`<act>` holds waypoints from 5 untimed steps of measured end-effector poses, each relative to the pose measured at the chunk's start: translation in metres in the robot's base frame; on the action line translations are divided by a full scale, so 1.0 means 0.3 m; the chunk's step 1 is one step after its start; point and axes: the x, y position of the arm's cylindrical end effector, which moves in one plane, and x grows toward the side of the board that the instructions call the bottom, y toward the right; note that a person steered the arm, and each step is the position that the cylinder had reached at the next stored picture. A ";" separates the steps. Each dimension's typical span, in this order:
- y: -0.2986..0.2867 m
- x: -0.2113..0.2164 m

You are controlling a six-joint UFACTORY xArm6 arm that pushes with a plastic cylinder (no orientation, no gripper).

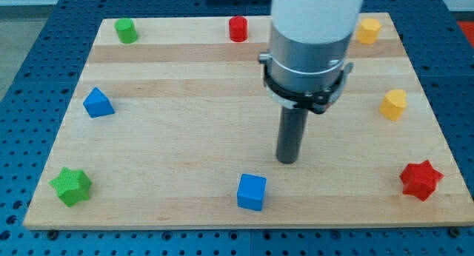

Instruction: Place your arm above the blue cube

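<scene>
The blue cube (251, 192) sits near the bottom edge of the wooden board (185, 137), a little left of centre. My tip (287, 160) is on the board just up and to the right of the blue cube, with a small gap between them. The rod hangs from the grey and white arm body (309, 49) that fills the upper middle of the view.
A blue triangular block (98, 103) is at the left. A green star (71, 186) is at the bottom left, a green cylinder (126, 30) at the top left, a red cylinder (238, 28) at the top. Yellow blocks (368, 30) (394, 104) and a red star (421, 179) are on the right.
</scene>
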 end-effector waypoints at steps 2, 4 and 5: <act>-0.167 0.000; -0.313 0.000; -0.335 0.031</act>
